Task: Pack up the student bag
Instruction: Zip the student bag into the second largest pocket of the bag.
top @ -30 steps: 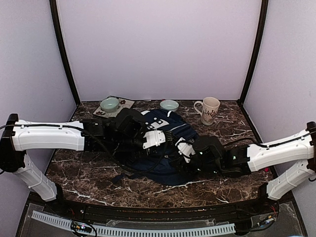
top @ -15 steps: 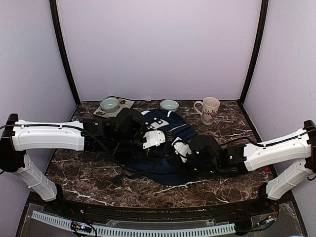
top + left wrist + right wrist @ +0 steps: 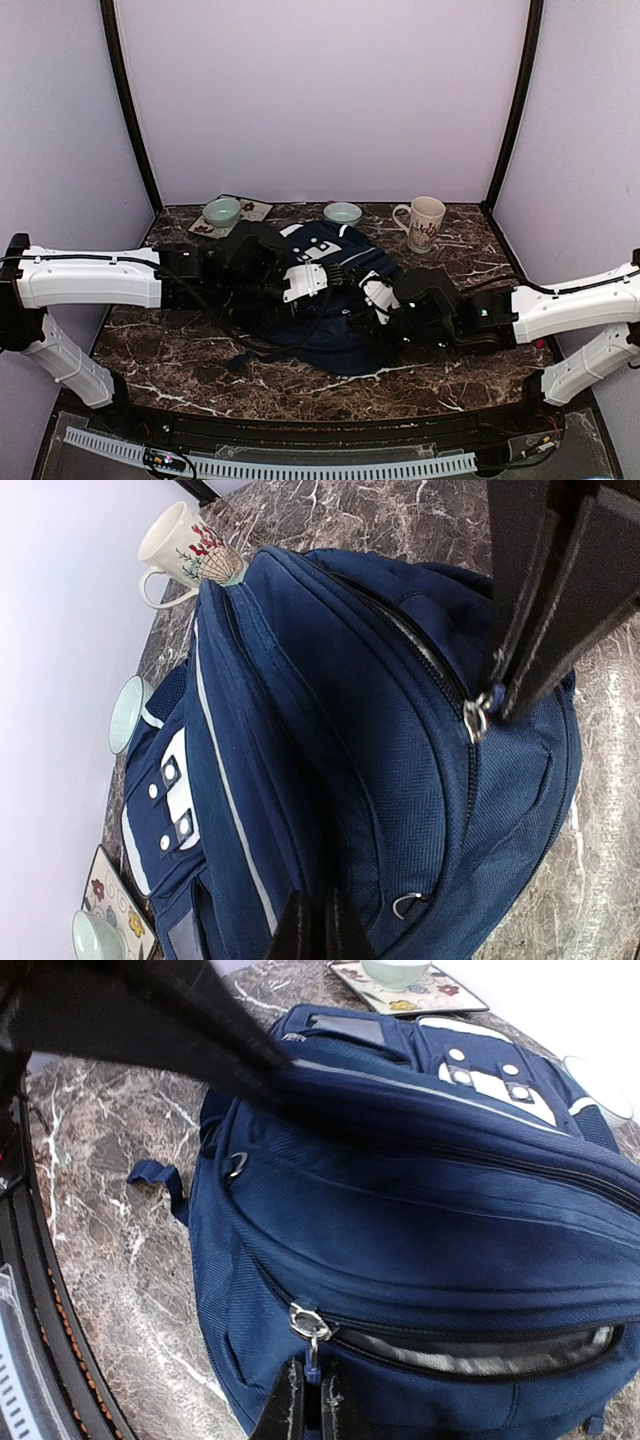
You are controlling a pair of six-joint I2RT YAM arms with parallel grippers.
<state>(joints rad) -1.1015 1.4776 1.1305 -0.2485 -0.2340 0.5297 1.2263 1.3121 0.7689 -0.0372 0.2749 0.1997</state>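
Navy cloth bag (image 3: 400, 1240), we judge, is soft and slack: left jaws clamped on its upper fold, right jaws clamped on the zip pull (image 3: 310, 1332), our best hold.

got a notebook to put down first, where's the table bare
Bare table runs along the near edge either side of the backpack, and behind the right arm beside the mug. Crowded: the centre, and the back with a bowl on a tray and another bowl.
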